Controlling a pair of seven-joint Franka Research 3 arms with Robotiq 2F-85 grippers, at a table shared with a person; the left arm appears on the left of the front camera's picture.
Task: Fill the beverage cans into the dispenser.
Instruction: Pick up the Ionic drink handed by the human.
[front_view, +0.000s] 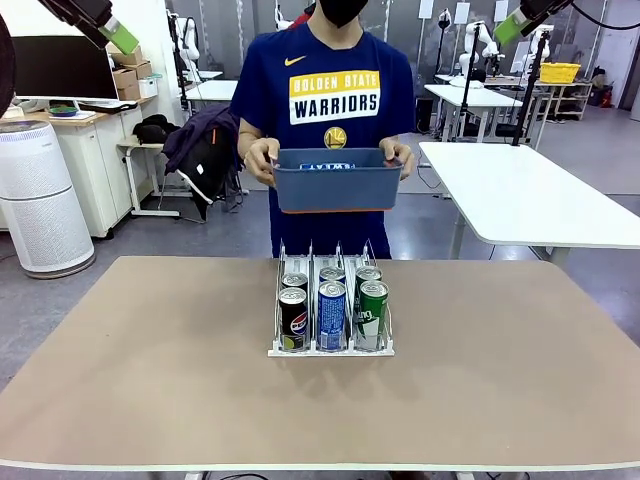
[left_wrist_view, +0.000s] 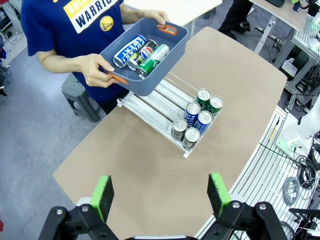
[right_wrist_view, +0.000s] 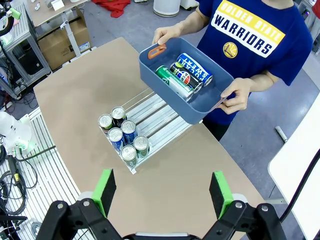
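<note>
The clear dispenser (front_view: 330, 352) stands mid-table with several beverage cans (front_view: 331, 312) in its three lanes: black Pepsi left, blue middle, green right. Across the table a person holds a dark blue tub (front_view: 337, 185) above the far edge. Three more cans (left_wrist_view: 141, 51) lie inside it. My left gripper (left_wrist_view: 160, 195) hangs open high over the table, nothing between its green pads (left_wrist_view: 102, 195). Equally high, my right gripper (right_wrist_view: 162, 192) is open and empty. From above, the dispenser (right_wrist_view: 160, 117) has cans (right_wrist_view: 122, 135) at its near end, and the tub (right_wrist_view: 207, 102) hovers over its far end.
Both arms stay up at the top corners in the front view, left gripper (front_view: 118, 37) and right gripper (front_view: 510, 27). The brown tabletop (front_view: 150, 360) is bare around the rack. A white table (front_view: 530, 190) stands behind at right.
</note>
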